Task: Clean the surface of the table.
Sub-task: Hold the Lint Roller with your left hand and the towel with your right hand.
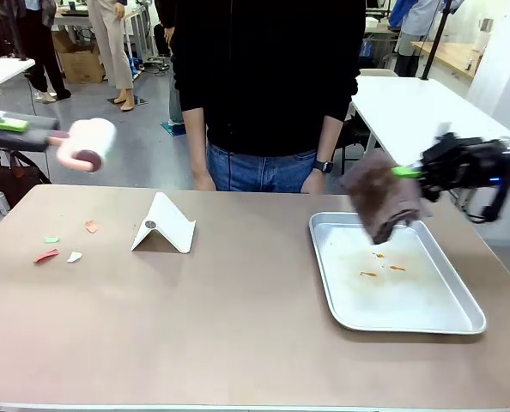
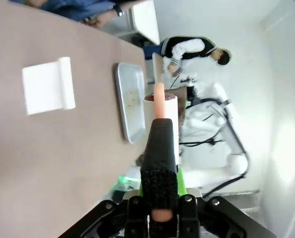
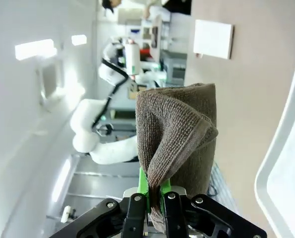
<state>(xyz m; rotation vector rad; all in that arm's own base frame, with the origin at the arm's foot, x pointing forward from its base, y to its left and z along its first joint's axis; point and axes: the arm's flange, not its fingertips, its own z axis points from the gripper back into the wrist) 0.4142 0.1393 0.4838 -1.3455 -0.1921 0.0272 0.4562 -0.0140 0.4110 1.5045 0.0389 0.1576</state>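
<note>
Tan-brown and matte, pale along the near edge: spans the whole front view as the table [image 1: 238,343]. Carries near its left end a loose scatter of paper scraps [image 1: 59,246] (green, orange, red, white), each lying apart from the others. Bears just right of them a white folded card stand [image 1: 165,227], tent-shaped. Bears on the right half a shallow silver metal tray [image 1: 409,324], with a few orange crumbs [image 1: 380,266] on its floor.

At the left end, up in the air and clear of the top: left gripper [image 1: 32,136], jaws clamped tight on the black handle of a lint roller [image 1: 88,144]. White roll on a pink core, touching nothing. Shows from the left wrist with the handle pinched from both sides and the roll pointing ahead.

At the right: right gripper [image 1: 412,172], jaws pinched together on a fold of a brown-grey terry cloth [image 1: 382,202]. Hangs bunched over the tray's far left corner; cannot tell whether its lower end touches the tray.

Across the far edge, close against the table: a person [image 1: 264,77] in a black top and jeans
</note>
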